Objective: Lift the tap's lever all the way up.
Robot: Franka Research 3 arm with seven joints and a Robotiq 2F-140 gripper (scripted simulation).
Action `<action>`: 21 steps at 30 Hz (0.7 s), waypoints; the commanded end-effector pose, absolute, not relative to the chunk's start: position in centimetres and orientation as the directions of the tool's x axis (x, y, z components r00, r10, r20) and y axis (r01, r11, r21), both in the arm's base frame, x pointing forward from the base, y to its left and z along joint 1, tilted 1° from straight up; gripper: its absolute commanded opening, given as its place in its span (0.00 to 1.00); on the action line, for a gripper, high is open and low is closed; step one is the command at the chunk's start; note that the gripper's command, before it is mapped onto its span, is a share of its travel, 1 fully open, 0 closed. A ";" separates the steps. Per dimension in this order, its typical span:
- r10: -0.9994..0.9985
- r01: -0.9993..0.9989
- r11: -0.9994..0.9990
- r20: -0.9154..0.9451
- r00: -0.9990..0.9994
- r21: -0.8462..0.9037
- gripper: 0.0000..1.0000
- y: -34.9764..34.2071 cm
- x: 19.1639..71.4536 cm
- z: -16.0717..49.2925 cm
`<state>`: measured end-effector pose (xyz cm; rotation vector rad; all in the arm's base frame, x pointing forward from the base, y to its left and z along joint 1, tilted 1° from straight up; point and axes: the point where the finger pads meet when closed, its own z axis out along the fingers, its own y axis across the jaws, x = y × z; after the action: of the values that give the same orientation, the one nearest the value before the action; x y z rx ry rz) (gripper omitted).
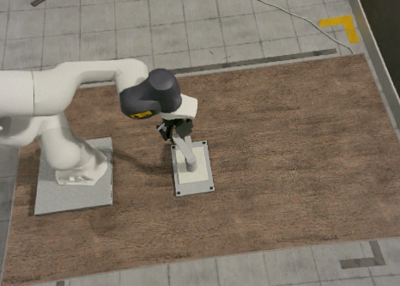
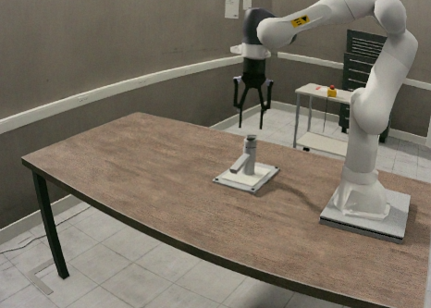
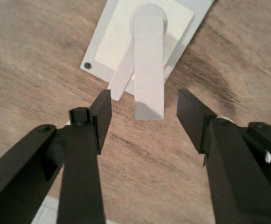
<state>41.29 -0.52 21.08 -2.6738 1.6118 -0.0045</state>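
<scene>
The tap (image 1: 190, 165) (image 2: 250, 157) stands on a grey and white base plate (image 1: 202, 187) (image 2: 231, 181) (image 3: 100, 54) near the middle of the wooden table. Its lever (image 2: 250, 139) (image 3: 149, 65) is a flat white bar lying on top of the column. The thinner spout (image 2: 239, 164) (image 3: 121, 80) juts out below it. My gripper (image 1: 176, 132) (image 2: 251, 123) (image 3: 144, 103) points straight down above the tap. Its fingers are partly open with nothing between them. In the wrist view the lever's free end shows in the gap between the fingertips, well below them.
The arm's base stands on a grey plate (image 1: 51, 200) (image 2: 398, 202) at one end of the wooden table (image 1: 300, 157) (image 2: 139, 169). A small white side table (image 2: 314, 92) stands on the floor behind.
</scene>
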 end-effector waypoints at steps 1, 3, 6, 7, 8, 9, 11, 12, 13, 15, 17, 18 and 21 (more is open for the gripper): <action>-0.887 -0.887 -0.461 -0.014 0.461 -0.001 0.48 -0.7 40.7 21.7; -0.887 -0.887 -0.461 -0.014 0.461 -0.001 0.48 -0.7 40.7 21.9; -0.887 -0.887 -0.461 -0.014 0.461 -0.001 0.48 -0.7 40.7 22.2; -0.887 -0.887 -0.461 -0.014 0.461 -0.001 0.48 -0.7 40.7 22.3; -0.887 -0.887 -0.461 -0.014 0.461 -0.001 0.48 -0.7 40.7 22.4; -0.887 -0.887 -0.461 -0.014 0.461 -0.001 0.48 -0.7 40.7 22.5; -0.887 -0.887 -0.461 -0.014 0.461 -0.001 0.48 -0.7 40.7 22.6; -0.887 -0.887 -0.461 -0.014 0.461 -0.001 0.48 -0.7 40.7 22.6; -0.887 -0.887 -0.461 -0.014 0.461 -0.001 0.48 -0.7 40.7 22.6; -0.887 -0.887 -0.461 -0.014 0.461 -0.001 0.48 -0.7 40.7 22.6; -0.887 -0.887 -0.461 -0.014 0.461 -0.001 0.10 -0.7 40.7 22.6; -0.887 -0.887 -0.461 -0.014 0.461 -0.001 0.10 -0.7 40.7 22.6; -0.887 -0.887 -0.461 -0.014 0.461 -0.001 0.10 -0.7 40.7 22.6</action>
<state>40.76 -0.64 22.50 -2.6847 1.6166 0.0154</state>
